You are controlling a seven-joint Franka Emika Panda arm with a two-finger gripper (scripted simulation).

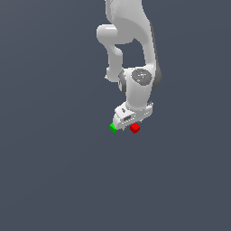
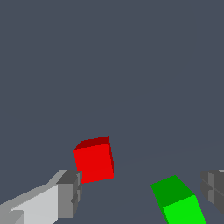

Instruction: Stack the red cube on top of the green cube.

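The red cube [image 1: 134, 128] and the green cube [image 1: 113, 127] rest on the grey floor a short way apart, green toward the exterior view's left. My gripper [image 1: 126, 122] hangs low right over them, and its hand covers the ground between the two. In the wrist view the gripper [image 2: 141, 189] is open, its fingers [image 2: 68, 194] spread wide and holding nothing. The red cube [image 2: 94, 161] lies just past one fingertip. The green cube [image 2: 179, 199] sits within the gap, nearer the other finger. Neither cube touches a finger.
A plain dark grey floor [image 1: 54, 180] extends on every side. The arm's white links [image 1: 131, 40] rise above the cubes toward the exterior view's top.
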